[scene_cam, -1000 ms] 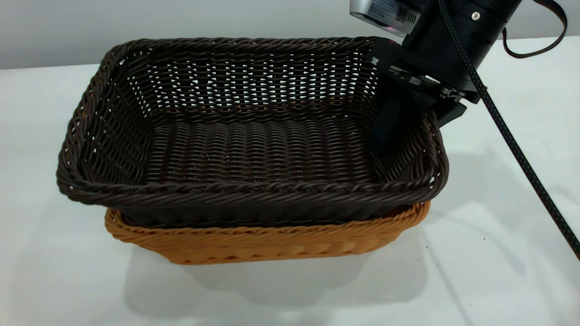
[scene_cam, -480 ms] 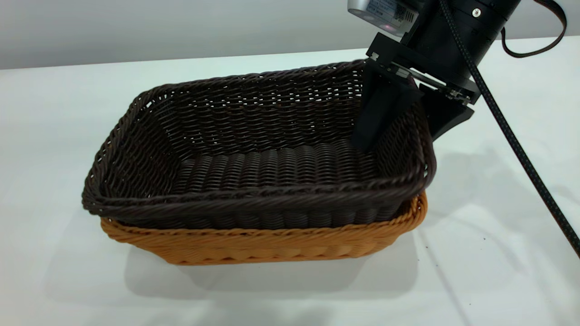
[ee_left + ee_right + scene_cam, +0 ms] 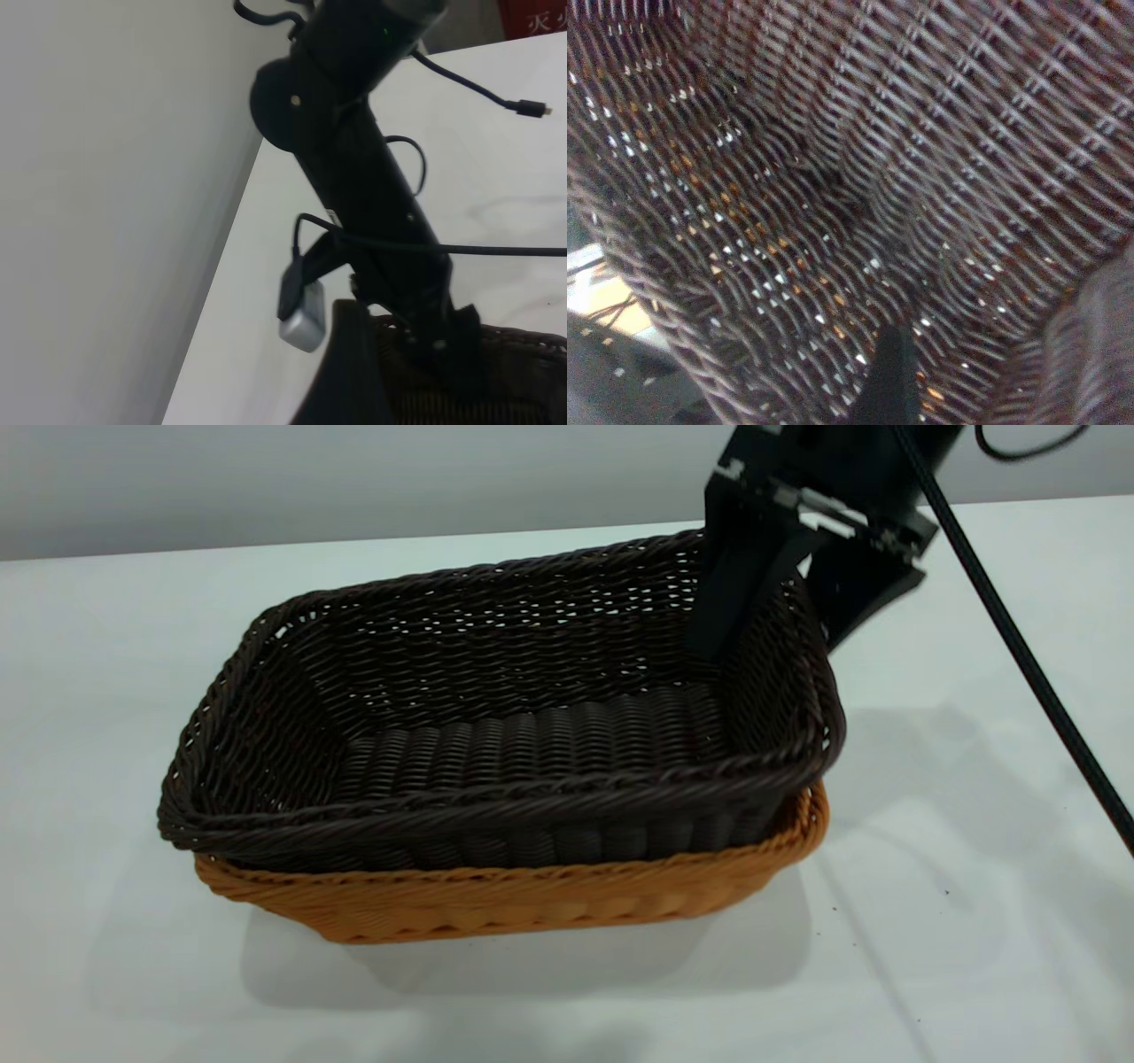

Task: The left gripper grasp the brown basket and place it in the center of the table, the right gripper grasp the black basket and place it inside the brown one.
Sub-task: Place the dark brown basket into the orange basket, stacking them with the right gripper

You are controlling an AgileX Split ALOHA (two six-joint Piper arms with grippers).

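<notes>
— Baskets nested yet? The table [image 3: 974, 921] holds both?
— Yes: black basket [image 3: 496, 717] sits tilted, right end higher, inside the brown basket [image 3: 532, 899].
— Right gripper [image 3: 780, 615]?
— Risen, fingers spread astride the end wall, gripping nothing. Placement looks finished.

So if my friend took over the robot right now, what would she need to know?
Right tool: open, one finger inside and one outside the right end wall of the dark brown-black woven wicker basket.
Left tool: not seen in the exterior view.
Baskets: the dark one sits nested in the orange-tan woven wicker basket, which rests on the plain white table.
Done: both placements look finished.
Left: probably just lift the right tool clear of the rim.
</notes>
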